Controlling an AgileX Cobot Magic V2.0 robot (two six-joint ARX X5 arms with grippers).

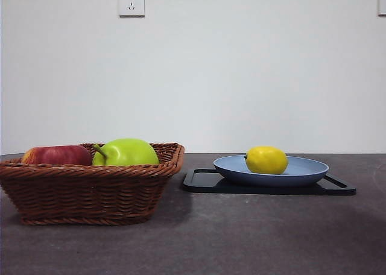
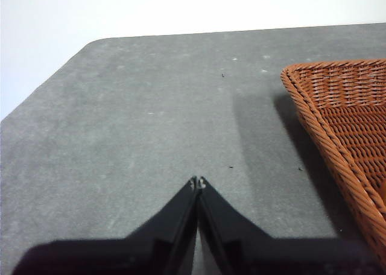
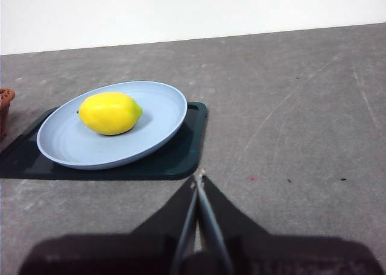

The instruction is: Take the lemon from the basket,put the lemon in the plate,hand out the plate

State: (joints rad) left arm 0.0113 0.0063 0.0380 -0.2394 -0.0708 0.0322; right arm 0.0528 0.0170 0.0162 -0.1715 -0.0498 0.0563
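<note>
The small yellow oval lemon [image 3: 110,113] lies in the round blue plate [image 3: 66,143] on the flat black tray [image 3: 181,154], open grey table [image 3: 289,106] beyond its edge, while the right gripper [image 3: 199,177] and left gripper [image 2: 198,181], beside the brown wicker basket [image 2: 344,112], have jaws pressed together.

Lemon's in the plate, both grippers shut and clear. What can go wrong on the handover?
1. The lemon lies loose near the centre of the shallow plate; any tilt on lifting may roll it over the rim.
2. The plate sits on a black tray with only its thin rim overhanging, so the right gripper, now shut, may slip or drag the tray.
3. The basket stands close beside the tray; a wide swing might clip it.
</note>
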